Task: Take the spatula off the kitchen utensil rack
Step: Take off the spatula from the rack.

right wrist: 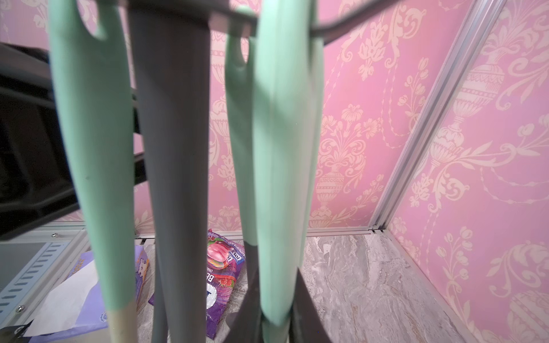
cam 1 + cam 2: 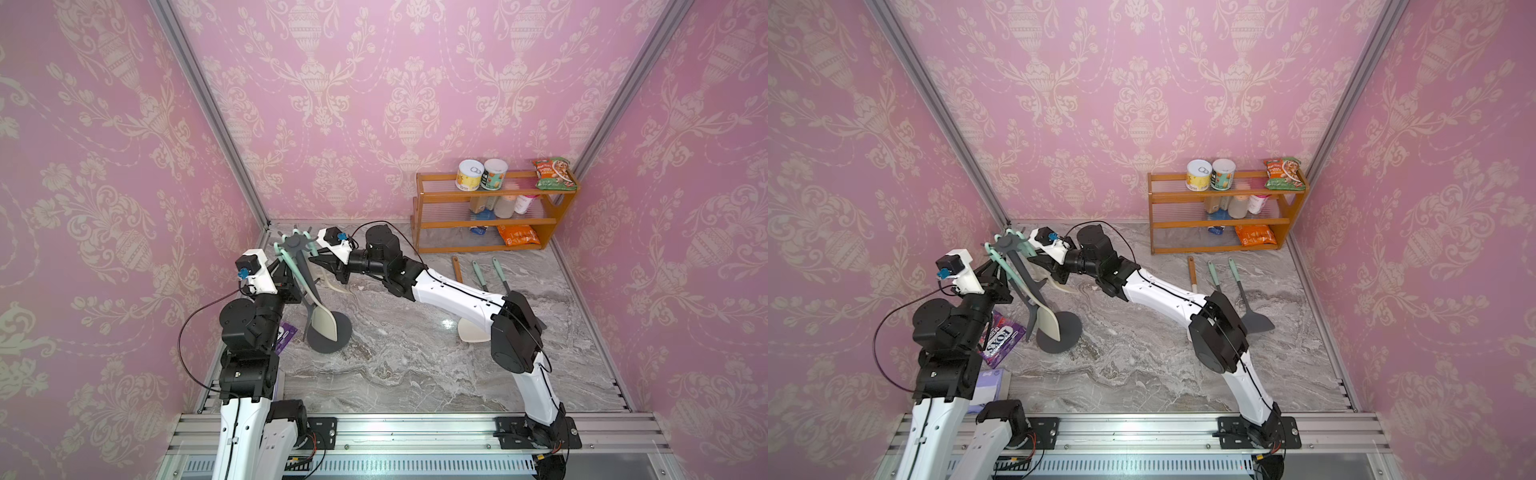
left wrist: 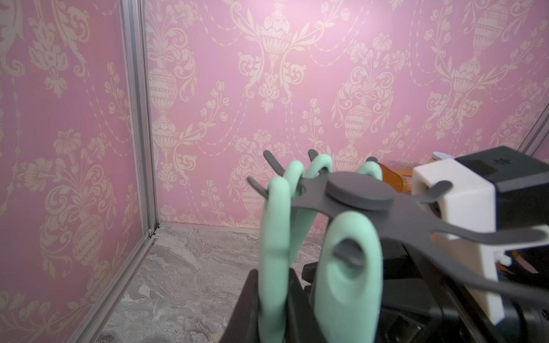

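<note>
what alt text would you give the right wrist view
A mint green utensil handle fills the close-up, held between the fingers of the right end effector, beside more mint handles hanging from the dark grey kitchen utensil rack. Behind, a purple candy bag lies on the grey marble tabletop against pink wallpaper.

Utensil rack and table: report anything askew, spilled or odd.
Nothing spilled or broken. Three utensils lie loose on the table near the orange shelf, off the kitchen utensil rack; a purple sweet bag lies beside its base.

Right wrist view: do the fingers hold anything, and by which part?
Yes: the fingers appear closed on a hanging utensil's mint-green handle, gripping it low on that handle.
</note>
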Robot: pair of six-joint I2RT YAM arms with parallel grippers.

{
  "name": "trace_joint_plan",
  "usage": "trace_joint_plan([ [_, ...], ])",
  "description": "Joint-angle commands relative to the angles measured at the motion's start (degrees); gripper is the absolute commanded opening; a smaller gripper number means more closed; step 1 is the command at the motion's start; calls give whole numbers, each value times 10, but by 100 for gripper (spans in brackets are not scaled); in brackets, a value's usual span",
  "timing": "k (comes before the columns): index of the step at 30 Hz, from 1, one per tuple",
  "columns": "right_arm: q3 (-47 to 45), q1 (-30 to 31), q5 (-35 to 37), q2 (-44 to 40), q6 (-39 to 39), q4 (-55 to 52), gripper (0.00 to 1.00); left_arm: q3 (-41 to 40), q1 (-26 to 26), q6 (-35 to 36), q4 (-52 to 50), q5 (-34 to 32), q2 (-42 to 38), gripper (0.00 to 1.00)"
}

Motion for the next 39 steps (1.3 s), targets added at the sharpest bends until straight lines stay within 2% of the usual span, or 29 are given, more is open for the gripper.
trace_joint_plan([
  [1, -16, 9, 38, -45, -29, 40, 0, -6, 0, -4, -32, 9, 1, 0],
  [10, -40, 9, 100, -55, -24, 104, 0, -6, 0, -2, -34, 8, -1, 0],
  [18, 0, 2, 123, -51, -54, 53, 0, -4, 0, -2, -34, 8, -3, 0],
  [29, 16, -33, 157, -53, -46, 26, 0, 0, 0, -2, -35, 10, -1, 0],
  [32, 20, -33, 215, -63, -62, -9, 0, 2, 0, -1, -38, 9, -3, 0],
  [39, 15, -32, 405, -112, -57, -163, 0, -6, 0, -5, -29, 12, 0, 0],
])
